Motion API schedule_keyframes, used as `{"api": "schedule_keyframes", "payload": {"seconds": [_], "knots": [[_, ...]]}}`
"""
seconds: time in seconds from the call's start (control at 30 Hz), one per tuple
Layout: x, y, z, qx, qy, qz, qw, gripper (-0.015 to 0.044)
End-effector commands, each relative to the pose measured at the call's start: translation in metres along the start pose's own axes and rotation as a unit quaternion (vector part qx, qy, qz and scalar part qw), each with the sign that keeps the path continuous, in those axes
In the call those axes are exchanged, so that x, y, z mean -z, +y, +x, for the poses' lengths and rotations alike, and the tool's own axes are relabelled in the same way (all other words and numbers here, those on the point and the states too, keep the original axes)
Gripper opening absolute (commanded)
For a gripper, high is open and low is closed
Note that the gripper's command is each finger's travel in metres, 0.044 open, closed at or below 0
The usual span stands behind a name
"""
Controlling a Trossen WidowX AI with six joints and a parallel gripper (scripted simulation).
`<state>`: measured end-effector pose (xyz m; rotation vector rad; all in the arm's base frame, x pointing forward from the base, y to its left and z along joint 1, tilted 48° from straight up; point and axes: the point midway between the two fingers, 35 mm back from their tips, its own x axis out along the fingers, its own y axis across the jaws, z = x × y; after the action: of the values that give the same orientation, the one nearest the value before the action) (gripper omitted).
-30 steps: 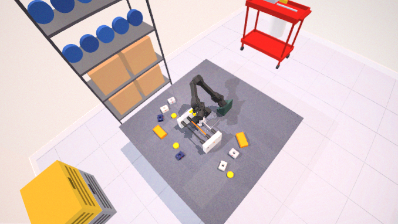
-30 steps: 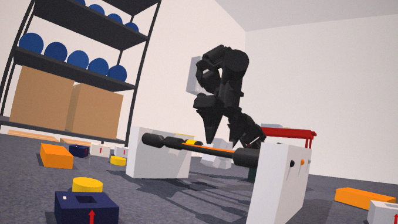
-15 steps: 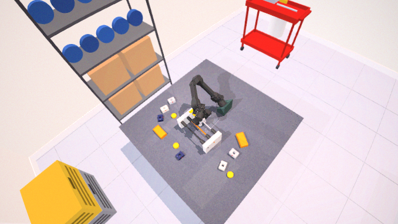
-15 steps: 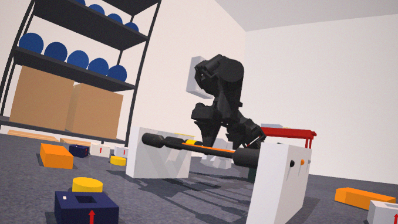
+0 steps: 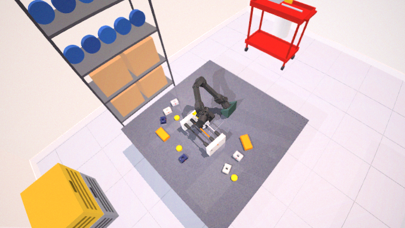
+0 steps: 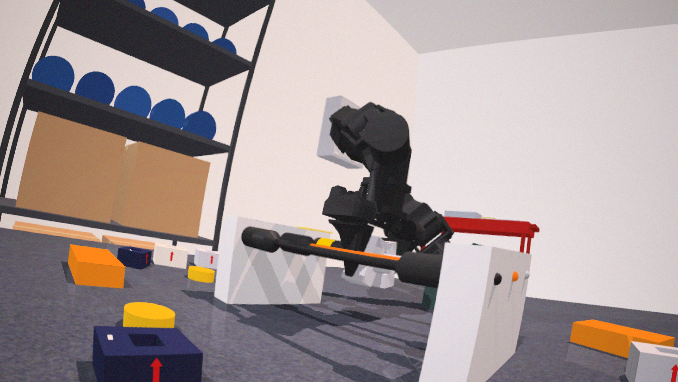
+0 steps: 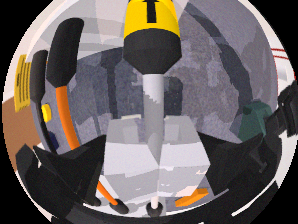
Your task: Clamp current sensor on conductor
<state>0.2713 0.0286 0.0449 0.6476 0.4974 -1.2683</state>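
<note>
The pale grey split-core sensor (image 5: 204, 126) (image 6: 374, 275) (image 7: 127, 160) sits around the white conductor (image 7: 153, 90) (image 5: 211, 128). In the wrist view the conductor runs between its two halves; whether they are latched cannot be told, and its arrow is not visible. A yellow band (image 7: 150, 17) with a black arrow pointing up the wrist view wraps the conductor's thick black sleeve. The yellow marker strip (image 5: 194, 113) lies on the far end block; its lettering is not readable. My gripper (image 7: 148, 137) (image 6: 375, 256) is open, one dark finger on each side of the sensor. Finger contact is unclear.
An orange conductor (image 5: 205, 132) (image 7: 65, 110) and a black one (image 5: 195, 134) run alongside. White end blocks (image 5: 215, 145) (image 6: 272, 270) hold the conductors. A green block (image 5: 229, 109) (image 7: 254, 121) stands near the arm. Orange blocks (image 5: 246, 142) and small sensor-like boxes lie around.
</note>
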Motion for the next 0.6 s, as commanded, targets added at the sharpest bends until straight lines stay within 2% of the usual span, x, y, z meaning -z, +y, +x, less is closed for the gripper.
{"api": "schedule_keyframes", "payload": {"seconds": [0.0, 0.57], "knots": [[0.0000, 0.0001, -0.0005, 0.000, 0.000, 0.000, 1.000, 0.0407], [0.0000, 0.0001, -0.0005, 0.000, 0.000, 0.000, 1.000, 0.0293]]}}
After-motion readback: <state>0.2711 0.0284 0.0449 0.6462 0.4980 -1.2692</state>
